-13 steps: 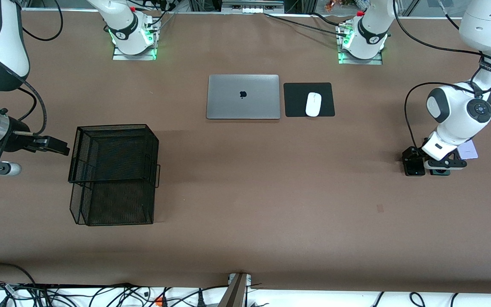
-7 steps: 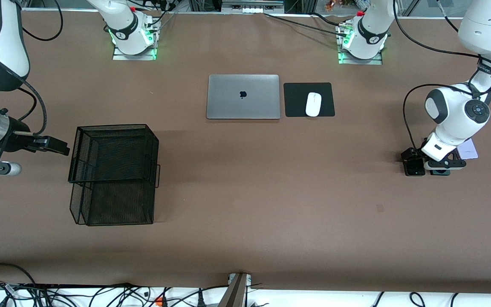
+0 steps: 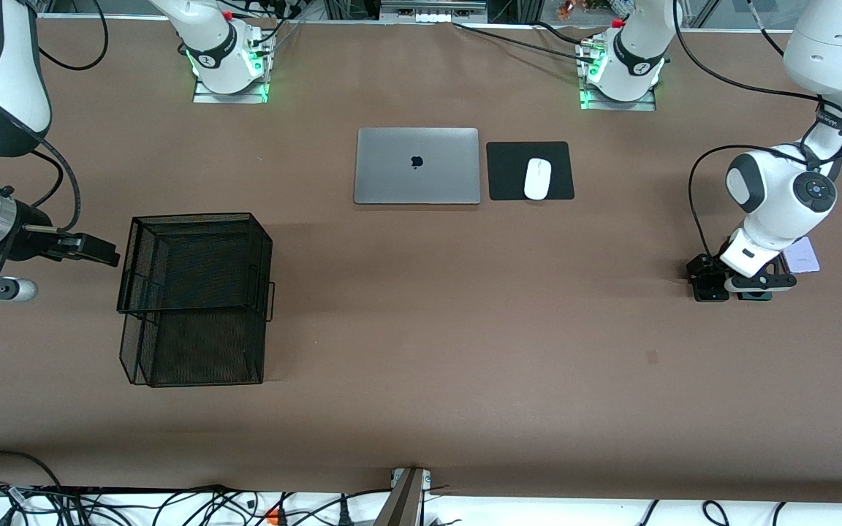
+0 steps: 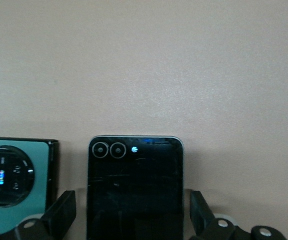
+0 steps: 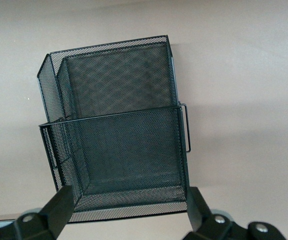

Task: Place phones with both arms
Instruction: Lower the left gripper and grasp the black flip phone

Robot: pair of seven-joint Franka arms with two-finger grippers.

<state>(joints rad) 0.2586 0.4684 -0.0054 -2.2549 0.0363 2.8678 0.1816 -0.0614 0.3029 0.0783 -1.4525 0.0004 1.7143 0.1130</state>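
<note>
Phones (image 4: 134, 187) lie on table — black mesh basket (image 3: 194, 296) holds none.

**Colours on the table**

The table (image 3: 421, 351) is plain matte brown. The mesh basket (image 3: 194, 299) is black wire with a fine diamond weave. The laptop (image 3: 416, 166) is silver with a black logo; beside it a white mouse (image 3: 537, 178) lies on a black mouse pad (image 3: 509, 172). The squarish phone (image 4: 135, 190) is glossy black with a silvery rim, the longer phone (image 4: 18, 172) teal-green with a black camera ring, the third phone (image 3: 803, 256) pale lilac-white. Both arms are white with dark grey joints.
</note>
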